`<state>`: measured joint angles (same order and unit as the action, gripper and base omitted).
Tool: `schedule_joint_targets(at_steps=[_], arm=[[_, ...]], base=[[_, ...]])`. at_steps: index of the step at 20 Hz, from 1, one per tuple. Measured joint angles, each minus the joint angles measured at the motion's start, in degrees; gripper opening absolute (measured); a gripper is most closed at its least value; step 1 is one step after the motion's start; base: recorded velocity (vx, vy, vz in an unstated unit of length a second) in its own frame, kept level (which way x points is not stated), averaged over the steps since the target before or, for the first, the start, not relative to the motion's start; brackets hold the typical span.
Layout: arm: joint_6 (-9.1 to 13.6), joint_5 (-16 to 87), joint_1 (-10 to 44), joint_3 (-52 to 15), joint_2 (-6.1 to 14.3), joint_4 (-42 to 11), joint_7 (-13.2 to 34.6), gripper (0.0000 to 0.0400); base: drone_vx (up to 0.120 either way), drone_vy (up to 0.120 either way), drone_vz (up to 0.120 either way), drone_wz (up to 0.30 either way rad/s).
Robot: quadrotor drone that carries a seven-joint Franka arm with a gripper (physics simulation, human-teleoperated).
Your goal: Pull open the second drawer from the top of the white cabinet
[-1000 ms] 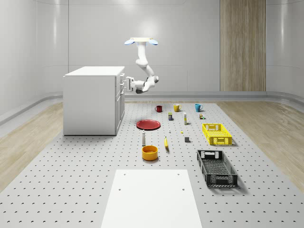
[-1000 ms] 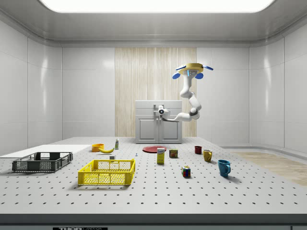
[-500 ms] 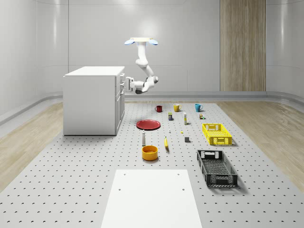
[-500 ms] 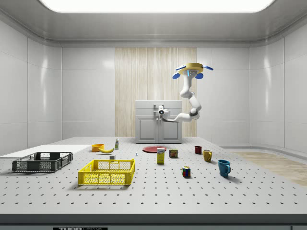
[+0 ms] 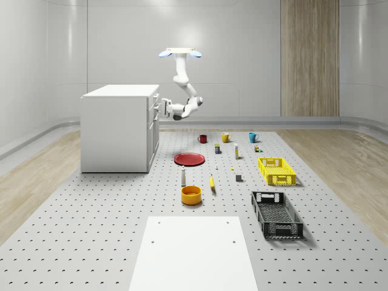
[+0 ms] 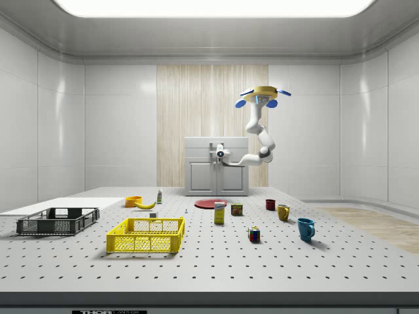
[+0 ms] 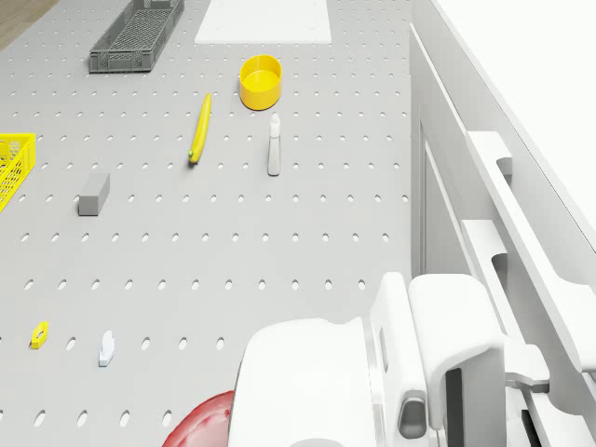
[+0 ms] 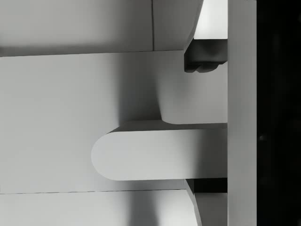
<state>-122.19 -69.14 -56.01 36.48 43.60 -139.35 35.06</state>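
Drone [image 5: 180, 53] hovers upper centre of the whole-scene view, beside the white cabinet [image 5: 118, 127], arm bent down toward its drawer fronts. Gripper [image 5: 161, 108] sits at the drawers near the cabinet's top; in the wrist view a drawer handle [image 8: 155, 150] lies between two fingertips [image 8: 204, 59], jaws straddling it (contact cannot be told). Drawers look closed. Risk: fingers slipping off the handle if the pull runs off-axis, or grabbing the wrong drawer.

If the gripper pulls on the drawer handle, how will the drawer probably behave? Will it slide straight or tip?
The handle looks like a rigid bar fixed to the flat drawer front, so it should not flex. Set in the boxy cabinet, the drawer will likely slide straight out, not tip. The handle's smooth surface may let the gripper slip.
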Motion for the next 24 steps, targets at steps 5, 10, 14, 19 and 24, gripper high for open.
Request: schedule_joint_targets(at_steps=[5, 10, 14, 19, 24], arm=[[1.8, 1.2, 1.3, 1.3, 0.9, -0.5, -1.0, 0.0214], [3.0, 4.7, 2.1, 2.1, 2.6, -0.1, 2.8, 0.0273], [2.8, 5.4, 1.2, 4.4, 3.8, -0.9, 0.5, 0.0208], [4.7, 7.6, 2.2, 6.2, 5.2, -0.9, 0.6, 0.0195], [6.5, 8.8, 2.7, 9.3, 5.7, -1.7, -4.0, 0.0165]], base=[[0.0, 0.0, 0.0, 0.0], [0.0, 0.0, 0.0, 0.0], [0.0, 0.0, 0.0, 0.0], [0.0, 0.0, 0.0, 0.0], [0.0, 0.0, 0.0, 0.0]])
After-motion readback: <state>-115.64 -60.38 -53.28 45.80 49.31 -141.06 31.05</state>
